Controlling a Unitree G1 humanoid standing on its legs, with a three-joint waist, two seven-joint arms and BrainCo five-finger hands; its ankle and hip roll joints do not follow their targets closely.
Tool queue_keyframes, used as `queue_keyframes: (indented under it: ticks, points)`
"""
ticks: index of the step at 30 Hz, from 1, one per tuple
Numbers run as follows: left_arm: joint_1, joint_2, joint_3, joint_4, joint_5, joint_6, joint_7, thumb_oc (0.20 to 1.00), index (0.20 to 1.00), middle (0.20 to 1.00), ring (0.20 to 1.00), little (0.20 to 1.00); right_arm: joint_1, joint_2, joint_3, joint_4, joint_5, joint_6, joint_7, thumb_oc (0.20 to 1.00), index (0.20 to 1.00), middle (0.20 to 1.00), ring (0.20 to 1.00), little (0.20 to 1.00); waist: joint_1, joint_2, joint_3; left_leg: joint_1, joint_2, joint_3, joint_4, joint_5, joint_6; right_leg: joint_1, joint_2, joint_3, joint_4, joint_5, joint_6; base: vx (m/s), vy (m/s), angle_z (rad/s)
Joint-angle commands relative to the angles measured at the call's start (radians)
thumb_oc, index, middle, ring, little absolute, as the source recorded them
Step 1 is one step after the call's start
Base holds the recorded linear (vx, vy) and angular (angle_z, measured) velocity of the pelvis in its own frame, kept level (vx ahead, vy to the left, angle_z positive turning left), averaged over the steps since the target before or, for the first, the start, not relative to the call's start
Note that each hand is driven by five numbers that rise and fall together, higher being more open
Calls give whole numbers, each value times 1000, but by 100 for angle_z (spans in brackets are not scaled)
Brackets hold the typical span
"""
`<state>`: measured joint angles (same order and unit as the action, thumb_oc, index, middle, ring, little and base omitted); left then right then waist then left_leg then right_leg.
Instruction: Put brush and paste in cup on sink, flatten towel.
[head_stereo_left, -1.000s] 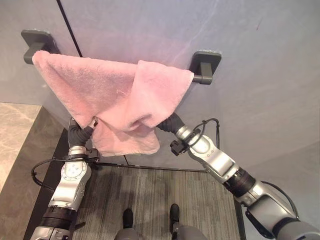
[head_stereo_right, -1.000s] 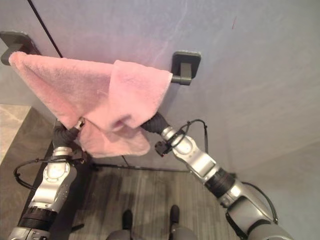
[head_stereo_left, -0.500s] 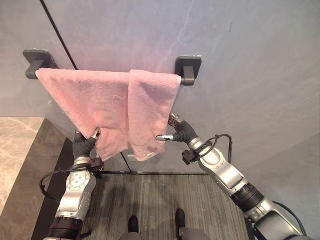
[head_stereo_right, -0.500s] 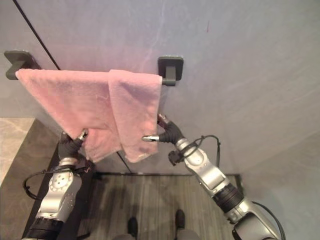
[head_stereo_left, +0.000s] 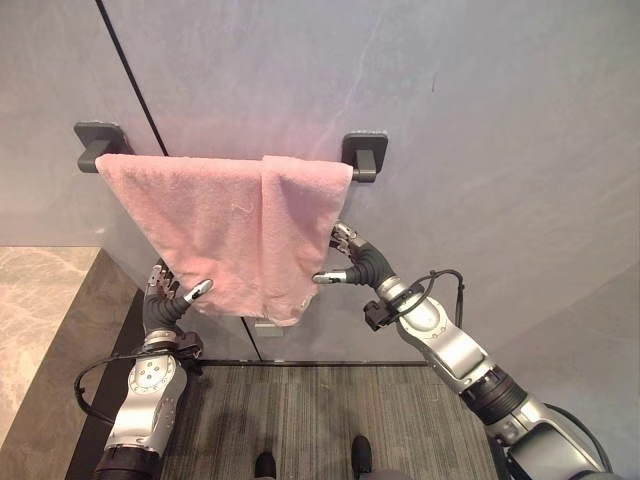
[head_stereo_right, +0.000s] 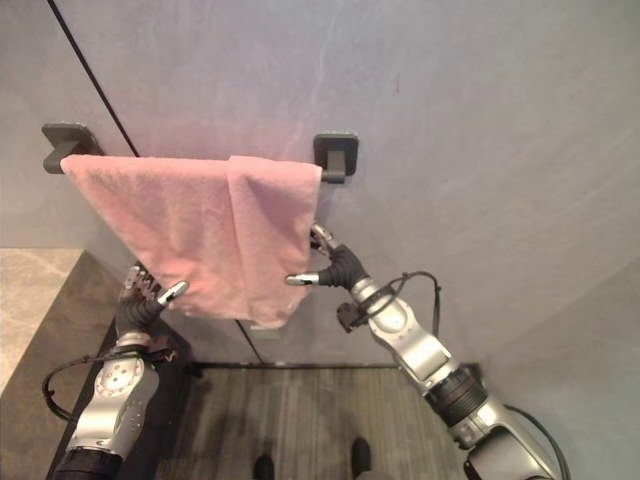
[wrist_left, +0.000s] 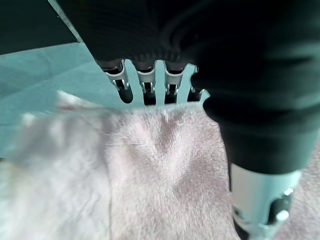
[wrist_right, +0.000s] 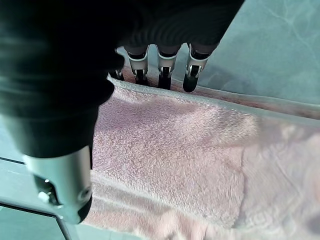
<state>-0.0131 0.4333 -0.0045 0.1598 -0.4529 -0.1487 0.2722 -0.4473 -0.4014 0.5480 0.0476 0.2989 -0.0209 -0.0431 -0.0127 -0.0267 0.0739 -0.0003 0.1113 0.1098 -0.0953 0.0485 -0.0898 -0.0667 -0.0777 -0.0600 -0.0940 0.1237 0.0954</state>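
A pink towel (head_stereo_left: 205, 225) hangs over a dark bar on the grey wall, its right part folded over into a second layer (head_stereo_left: 300, 230). My left hand (head_stereo_left: 160, 305) is open just below the towel's lower left edge, fingers (wrist_left: 146, 82) straight, with the cloth (wrist_left: 160, 175) close past them. My right hand (head_stereo_left: 358, 263) is open beside the towel's right edge, fingers (wrist_right: 162, 67) straight at the hem (wrist_right: 170, 145), thumb pointing toward the cloth. Neither hand holds the towel.
Two dark brackets (head_stereo_left: 97, 145) (head_stereo_left: 364, 153) carry the bar. A stone counter (head_stereo_left: 40, 300) lies at the left, with a dark strip beside it. Grey plank floor (head_stereo_left: 300, 420) runs below the wall.
My left hand has let go of the towel's lower corner and shifted a little; the towel now hangs straight. The right hand stays by the right edge. The view has shifted.
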Motion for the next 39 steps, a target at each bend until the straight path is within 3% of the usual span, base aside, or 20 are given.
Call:
queue_keyframes:
  ticks: [1, 17, 18, 20, 39]
  points:
    - [-68, 113, 1, 4, 36, -39, -4, 1000, 1000, 1000, 1000, 1000, -108, 38, -67, -16, 5, -52, -29, 1000, 1000, 1000, 1000, 1000, 20, -25, -7, 11, -1, 49, 8, -21, -2, 69, -94, -2, 7, -51, 93, 0, 0, 0]
    - [-186, 168, -36, -2, 17, -57, 9, 1000, 1000, 1000, 1000, 1000, -233, 43, -44, 30, 42, -42, -53, 1000, 1000, 1000, 1000, 1000, 36, -40, 17, -8, -13, 40, 8, -22, 8, 55, -92, 0, 7, -53, 95, 6, 2, 0]
    - [-186, 167, -37, -3, 18, -57, 9, 1000, 1000, 1000, 1000, 1000, -233, 42, -45, 30, 42, -41, -51, 517, 517, 517, 517, 517, 37, -41, 17, -9, -13, 39, 8, -23, 9, 55, -93, -1, 7, -53, 95, 0, 0, 0]
    - [-184, 164, -39, -5, 20, -56, 8, 1000, 1000, 1000, 1000, 1000, -231, 43, -45, 28, 46, -42, -49, 216, 216, 216, 216, 216, 39, -44, 17, -8, -14, 39, 8, -24, 9, 57, -93, -3, 7, -54, 95, 37, 2, 1]
    - [-118, 116, 2, -37, 20, -42, 15, 1000, 1000, 1000, 1000, 1000, -140, 62, -118, -153, 65, -102, -52, 200, 200, 200, 200, 200, 10, -40, -7, 50, -14, 67, 8, -59, 17, 88, -92, 17, 7, -74, 99, 30, 7, -3]
